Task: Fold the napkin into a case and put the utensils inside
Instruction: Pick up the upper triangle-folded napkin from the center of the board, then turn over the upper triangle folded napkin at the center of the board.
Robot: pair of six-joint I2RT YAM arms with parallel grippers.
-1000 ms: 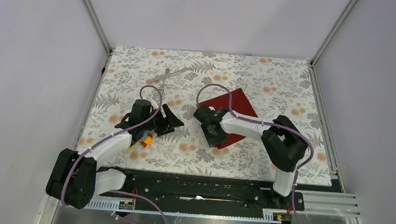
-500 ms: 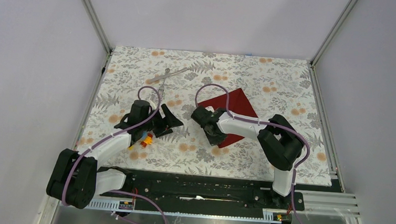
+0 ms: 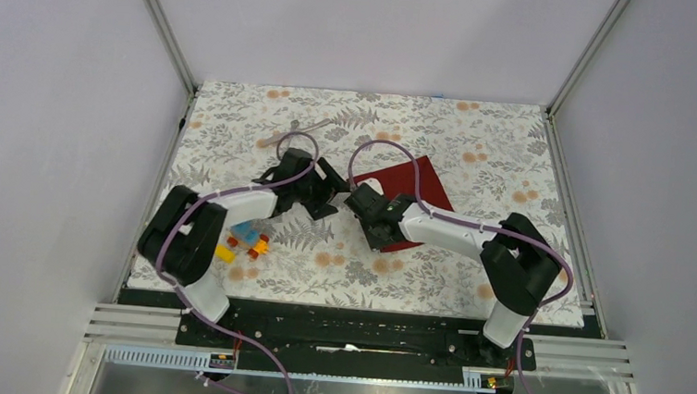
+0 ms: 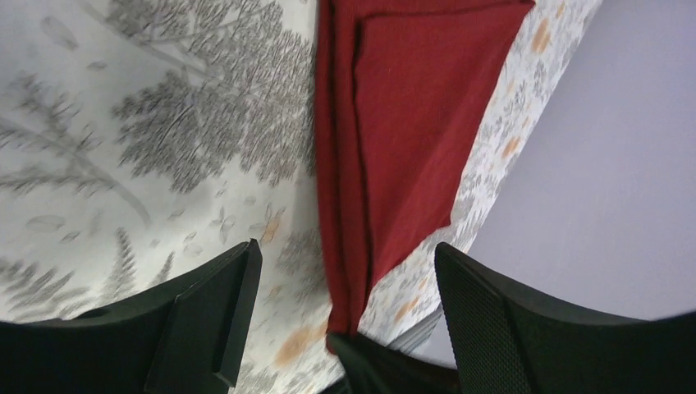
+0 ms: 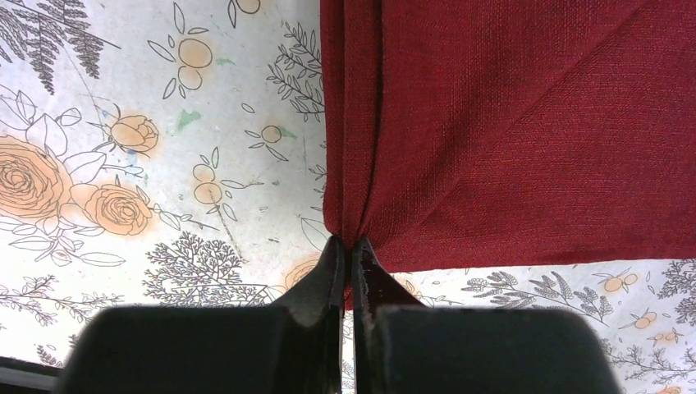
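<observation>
The dark red napkin (image 3: 412,188) lies partly folded right of the table's middle, with a doubled edge along its left side (image 4: 345,164). My right gripper (image 3: 375,229) is shut on the napkin's near-left corner (image 5: 354,222), pinching the layered edge; its own view shows the jaws (image 5: 353,246) closed on cloth. My left gripper (image 3: 331,191) is open and empty just left of the napkin, and its fingers (image 4: 213,312) straddle the folded edge from a distance. The silver utensils (image 3: 317,123) lie at the back left, partly behind the left arm's cable.
Small colourful toy blocks (image 3: 244,239) sit near the front left. The floral tablecloth (image 3: 479,132) covers the table. Metal frame posts and grey walls bound it on the left, right and back.
My left arm has swung forward and right, from beside the toy blocks to next to the napkin's left edge. My right gripper has closed on the napkin and has shifted slightly.
</observation>
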